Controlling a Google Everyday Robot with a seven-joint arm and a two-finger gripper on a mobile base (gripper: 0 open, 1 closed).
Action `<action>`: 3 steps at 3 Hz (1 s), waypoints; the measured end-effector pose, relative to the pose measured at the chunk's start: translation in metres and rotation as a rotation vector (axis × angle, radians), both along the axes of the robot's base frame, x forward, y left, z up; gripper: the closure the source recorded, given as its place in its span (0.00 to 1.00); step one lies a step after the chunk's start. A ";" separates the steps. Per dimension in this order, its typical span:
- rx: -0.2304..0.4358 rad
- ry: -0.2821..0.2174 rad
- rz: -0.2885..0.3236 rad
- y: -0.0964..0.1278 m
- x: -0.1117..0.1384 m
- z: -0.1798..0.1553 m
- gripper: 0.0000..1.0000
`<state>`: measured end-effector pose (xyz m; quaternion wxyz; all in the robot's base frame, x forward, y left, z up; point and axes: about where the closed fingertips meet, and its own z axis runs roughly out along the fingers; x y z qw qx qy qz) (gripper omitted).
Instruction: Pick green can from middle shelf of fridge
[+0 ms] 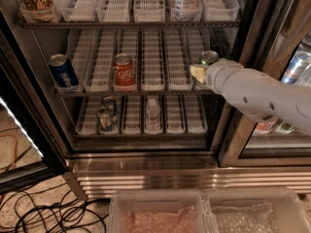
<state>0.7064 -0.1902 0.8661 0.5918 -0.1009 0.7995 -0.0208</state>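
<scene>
- fridge [236, 130]: dark frame, glass door, ribbed stainless steel base.
- middle shelf [153, 64]: wire rack carrying long white slotted plastic lane trays.
- green can [209, 57]: shiny metal cylinder with a silver top rim, upright at the right end of the middle shelf. Its lower body is hidden behind the arm.
- red cola can [123, 72] and blue can [63, 72]: upright on the same shelf, toward its left edge, well apart from the green can.
- arm [257, 93]: smooth, rounded white shell coming in from the right.
- gripper [200, 73]: cream pad showing, right against the green can's left side. Cannot tell whether it is apart or clamped.
</scene>
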 end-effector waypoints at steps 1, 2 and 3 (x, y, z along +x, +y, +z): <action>-0.003 -0.006 -0.011 0.000 0.002 0.002 0.27; -0.006 -0.012 -0.022 0.000 0.005 0.004 0.29; -0.009 -0.016 -0.035 -0.001 0.008 0.006 0.29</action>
